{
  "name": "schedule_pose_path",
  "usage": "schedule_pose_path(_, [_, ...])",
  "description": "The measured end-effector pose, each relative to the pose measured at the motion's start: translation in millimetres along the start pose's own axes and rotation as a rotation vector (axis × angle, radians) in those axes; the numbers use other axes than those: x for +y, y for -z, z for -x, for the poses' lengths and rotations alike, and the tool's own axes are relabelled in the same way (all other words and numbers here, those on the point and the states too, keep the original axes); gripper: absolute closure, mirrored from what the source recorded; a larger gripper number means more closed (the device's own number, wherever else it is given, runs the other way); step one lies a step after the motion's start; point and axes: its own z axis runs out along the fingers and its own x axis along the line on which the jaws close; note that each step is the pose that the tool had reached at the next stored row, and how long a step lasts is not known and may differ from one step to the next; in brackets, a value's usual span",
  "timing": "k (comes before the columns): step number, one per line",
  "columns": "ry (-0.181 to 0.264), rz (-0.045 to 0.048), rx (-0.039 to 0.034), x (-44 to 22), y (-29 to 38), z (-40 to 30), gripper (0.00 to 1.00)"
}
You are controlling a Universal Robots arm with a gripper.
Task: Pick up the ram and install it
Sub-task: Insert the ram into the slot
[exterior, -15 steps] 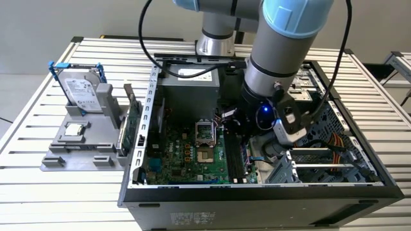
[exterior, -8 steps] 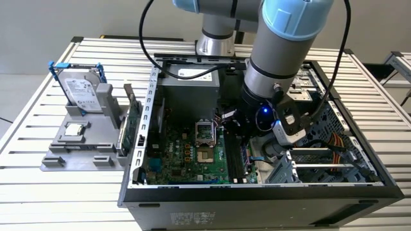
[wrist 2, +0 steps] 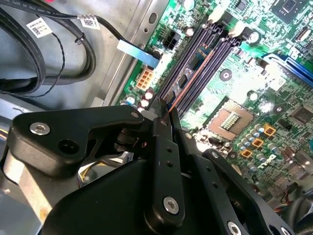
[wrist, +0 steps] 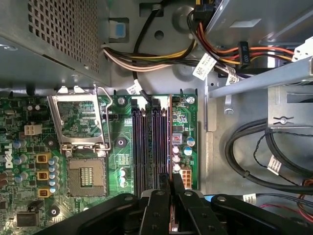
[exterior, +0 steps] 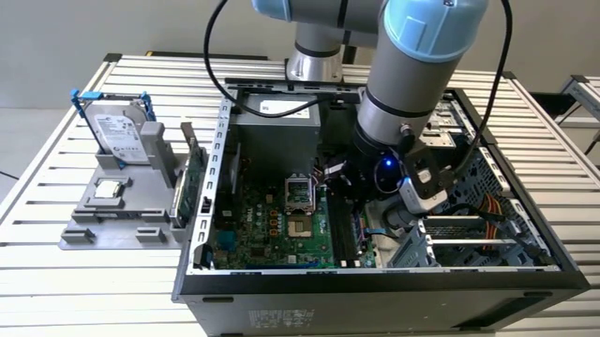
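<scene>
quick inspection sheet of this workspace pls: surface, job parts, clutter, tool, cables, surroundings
surface: slatted metal table carrying an open computer case and a grey fixture tray
job's things: ram edge-on over the memory slots; seating cannot be told
clutter: hard drive, processor chip and green expansion card at the tray
grippers: tool shut on the ram, inside the case
cables: coloured wire bundle; black loops on the case floor
surroundings: grey wall; another slatted frame at the exterior view's right
</scene>
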Motion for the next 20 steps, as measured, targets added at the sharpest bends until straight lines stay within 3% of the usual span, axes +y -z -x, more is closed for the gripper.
schedule_pose_path(12, [0.02, -0.0003, 0.0002, -8.2, -3.0, 0.2, 1.0])
schedule_pose_path(20, [0.03, -0.0001, 0.0003, -9.9, -7.1, 0.3, 1.0])
